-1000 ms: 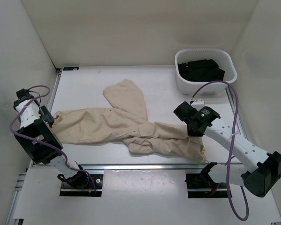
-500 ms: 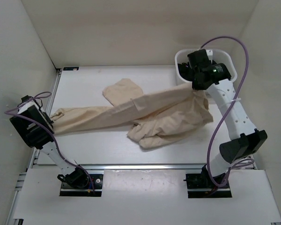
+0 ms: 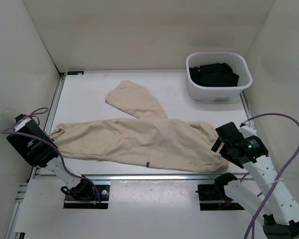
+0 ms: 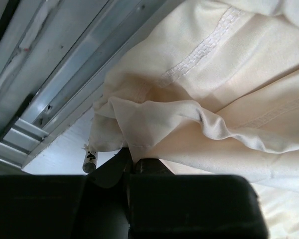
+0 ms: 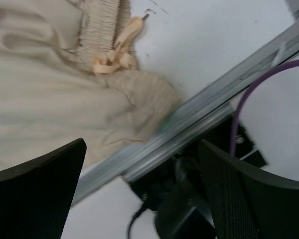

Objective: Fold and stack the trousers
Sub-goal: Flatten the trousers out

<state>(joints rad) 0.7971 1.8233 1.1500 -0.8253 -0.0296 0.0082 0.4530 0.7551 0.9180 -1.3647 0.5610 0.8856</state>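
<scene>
Two tools: our left tool (image 4: 130,160) clamps a soft crumpled fold of the beige trousers (image 3: 139,142); our right tool (image 5: 142,149) gapes empty, ribbed waistband (image 5: 103,27) just ahead of it

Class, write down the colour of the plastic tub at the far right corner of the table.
The tub is white, seen best in the top external view.

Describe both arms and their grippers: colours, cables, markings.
White links, black joint housings on both. A purple cable loops along the left arm, another along the right arm, which carries a small green light. The right gripper has broad black fingers with a dotted texture; the left gripper is black too.
</scene>
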